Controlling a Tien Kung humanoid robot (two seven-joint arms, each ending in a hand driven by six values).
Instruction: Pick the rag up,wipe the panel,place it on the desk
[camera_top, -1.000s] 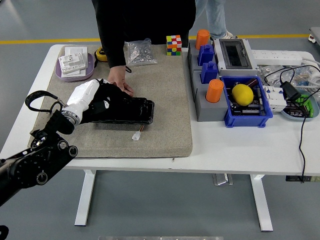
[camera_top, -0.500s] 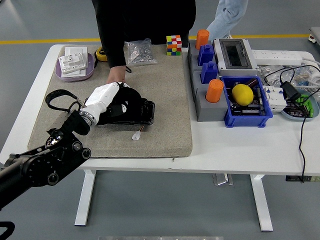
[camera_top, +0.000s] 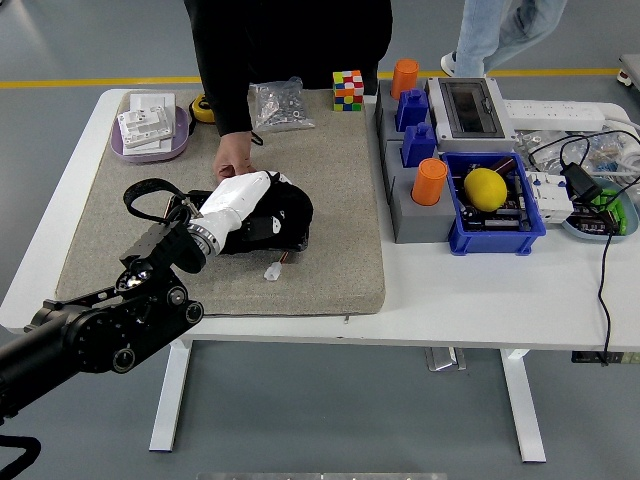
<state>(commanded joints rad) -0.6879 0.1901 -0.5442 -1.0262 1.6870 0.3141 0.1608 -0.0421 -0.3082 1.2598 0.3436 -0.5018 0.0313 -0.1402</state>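
While the left hand (camera_top: 240, 200) covers the panel (camera_top: 262, 226) — rag and grip unreadable.

I see a rough, matt cloth mat (camera_top: 330, 200) on the smooth white table (camera_top: 480, 300). The black panel (camera_top: 290, 232) looks glossy. The blue bin (camera_top: 495, 235) and orange cups (camera_top: 429, 181) seem smooth plastic.

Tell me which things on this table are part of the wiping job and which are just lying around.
Part of the job:
left hand, working over the panel
black rag under that hand
black panel on the mat
person's hand steadying the panel's far edge

Lying about:
Rubik's cube
orange cups
yellow ball
blue bin
bag of screws
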